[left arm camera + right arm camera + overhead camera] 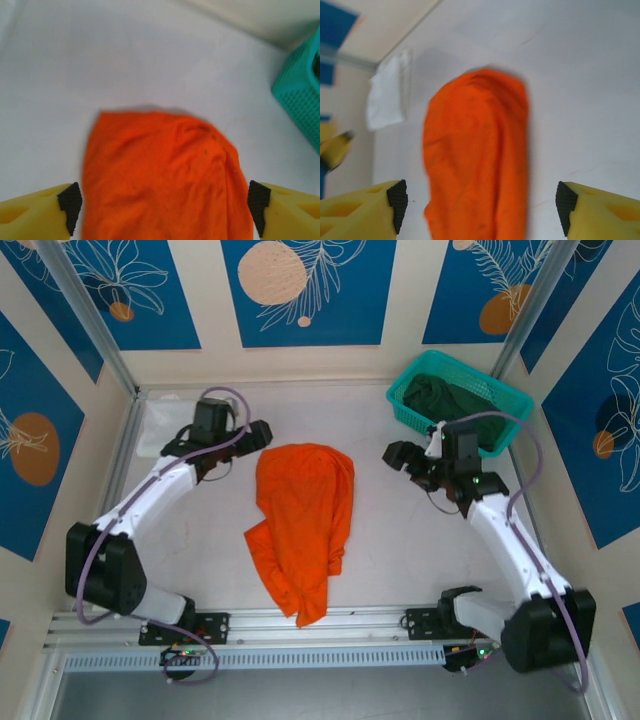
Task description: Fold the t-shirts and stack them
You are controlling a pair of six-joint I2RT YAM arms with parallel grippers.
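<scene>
At mid-table the orange t-shirt [305, 520] is spread lengthwise, flanked at its far end by the left gripper [258, 433] and right gripper [397, 454]. Both are held wide open and empty, likely for a regrasp. The white t-shirt [158, 427] is parked far left, and the green t-shirt [440, 395] is left in the basket [404, 410].

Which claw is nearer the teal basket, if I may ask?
Right. The right claw hangs by the basket; the left claw is across the orange t-shirt from it.

orange t-shirt [300, 515], white t-shirt [387, 97], teal basket [482, 376]
</scene>
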